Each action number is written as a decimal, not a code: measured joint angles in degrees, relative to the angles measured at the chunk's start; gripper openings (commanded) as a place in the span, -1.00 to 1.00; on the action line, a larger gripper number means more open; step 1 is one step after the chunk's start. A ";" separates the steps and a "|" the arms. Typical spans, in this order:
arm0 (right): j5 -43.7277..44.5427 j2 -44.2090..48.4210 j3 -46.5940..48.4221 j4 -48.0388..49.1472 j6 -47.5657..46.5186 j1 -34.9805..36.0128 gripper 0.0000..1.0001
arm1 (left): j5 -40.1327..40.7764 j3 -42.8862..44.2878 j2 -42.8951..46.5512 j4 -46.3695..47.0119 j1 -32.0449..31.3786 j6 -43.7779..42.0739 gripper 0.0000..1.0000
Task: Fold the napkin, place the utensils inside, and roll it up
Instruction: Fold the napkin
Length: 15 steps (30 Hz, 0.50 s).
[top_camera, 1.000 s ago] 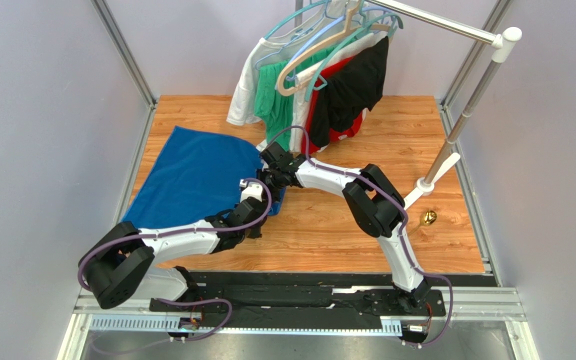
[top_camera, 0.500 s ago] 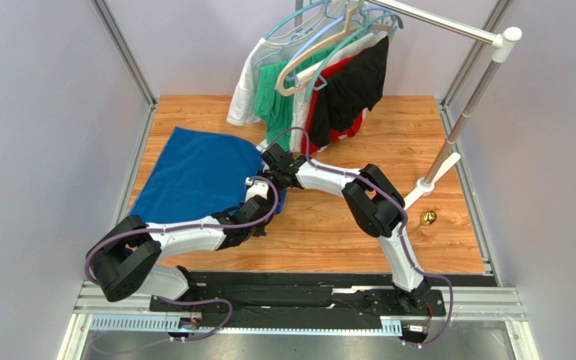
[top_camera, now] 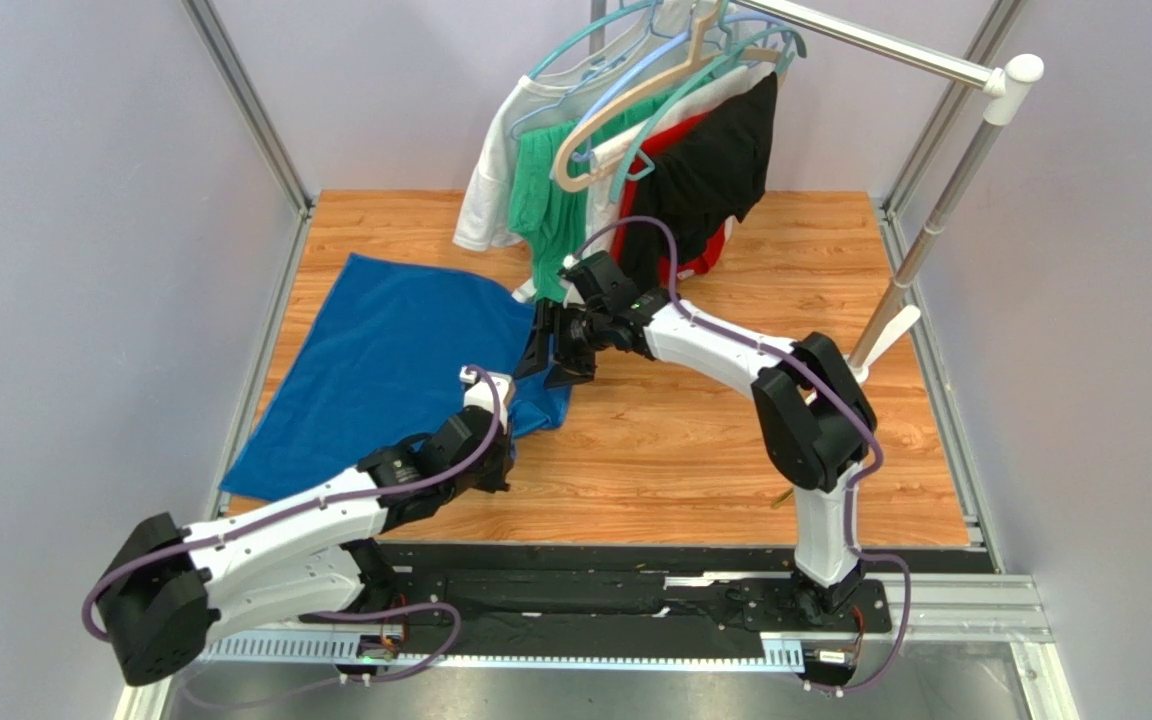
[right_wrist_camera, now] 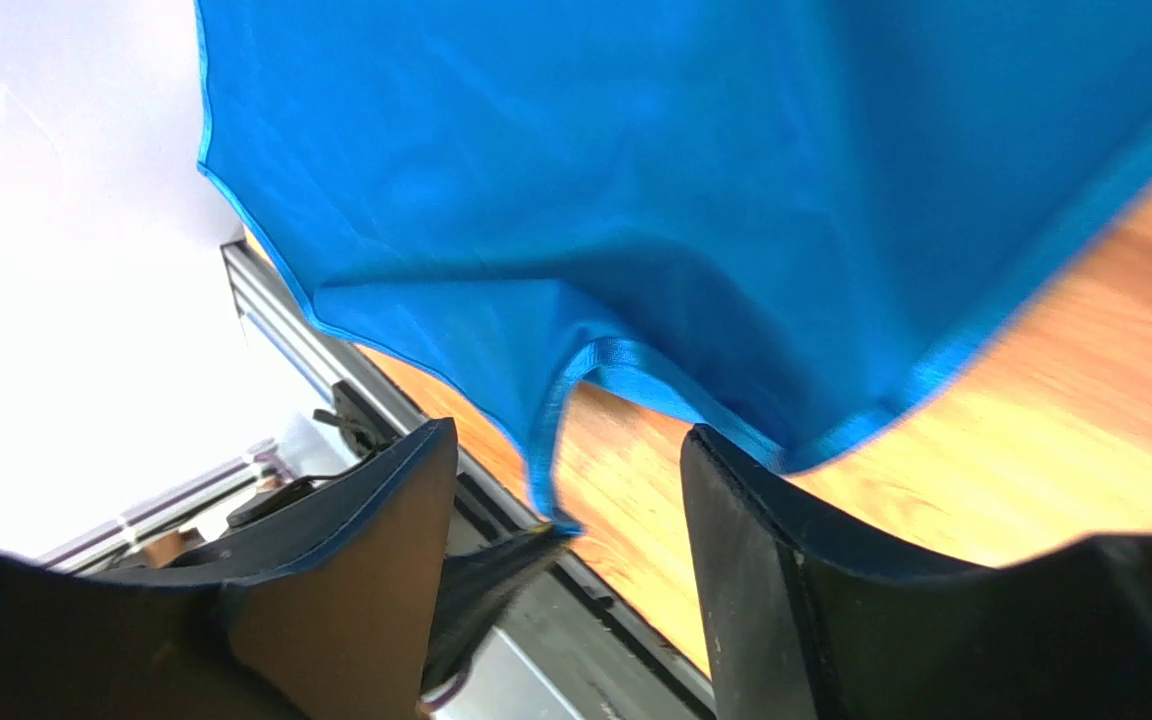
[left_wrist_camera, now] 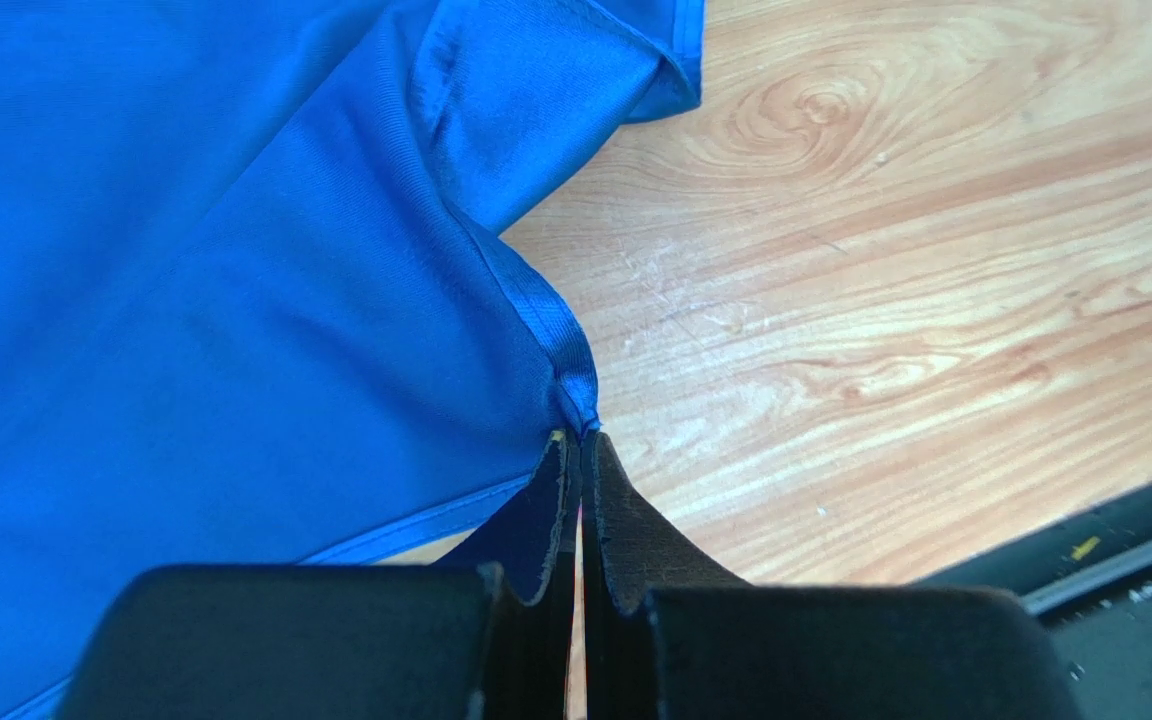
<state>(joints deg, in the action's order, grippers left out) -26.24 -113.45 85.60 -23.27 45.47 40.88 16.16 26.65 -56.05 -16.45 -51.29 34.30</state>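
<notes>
The royal-blue napkin (top_camera: 372, 360) lies spread over the left of the wooden table, its near right corner lifted a little. My left gripper (top_camera: 512, 431) is shut on that corner; in the left wrist view the hem (left_wrist_camera: 579, 413) is pinched between the closed fingertips (left_wrist_camera: 605, 495), with the napkin (left_wrist_camera: 207, 285) stretching away to the left. My right gripper (top_camera: 549, 365) hovers open just beyond, over the napkin's right edge. In the right wrist view its gripper (right_wrist_camera: 567, 480) holds nothing, and the napkin (right_wrist_camera: 687, 180) hangs ahead of it. A gold spoon's handle shows beside the right arm.
A clothes rack (top_camera: 935, 210) stands at the back right, with hangers and white, green, red and black garments (top_camera: 642, 173) hanging just behind the right gripper. Metal frame posts (top_camera: 244, 105) line the table edges. Bare wood (top_camera: 657, 450) lies between the arms.
The right gripper has opened, let go of the napkin and pulled back toward the rack. The left gripper has shut on the napkin's corner and lifted it a little.
</notes>
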 measured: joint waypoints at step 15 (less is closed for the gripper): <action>6.36 6.84 -9.60 0.42 -6.34 -0.61 0.20 | 7.63 10.08 3.17 -10.62 4.61 -1.88 -1.00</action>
<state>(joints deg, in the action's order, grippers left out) -19.88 -106.61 76.01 -22.85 39.13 40.27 23.79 36.73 -52.88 -27.07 -46.68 32.42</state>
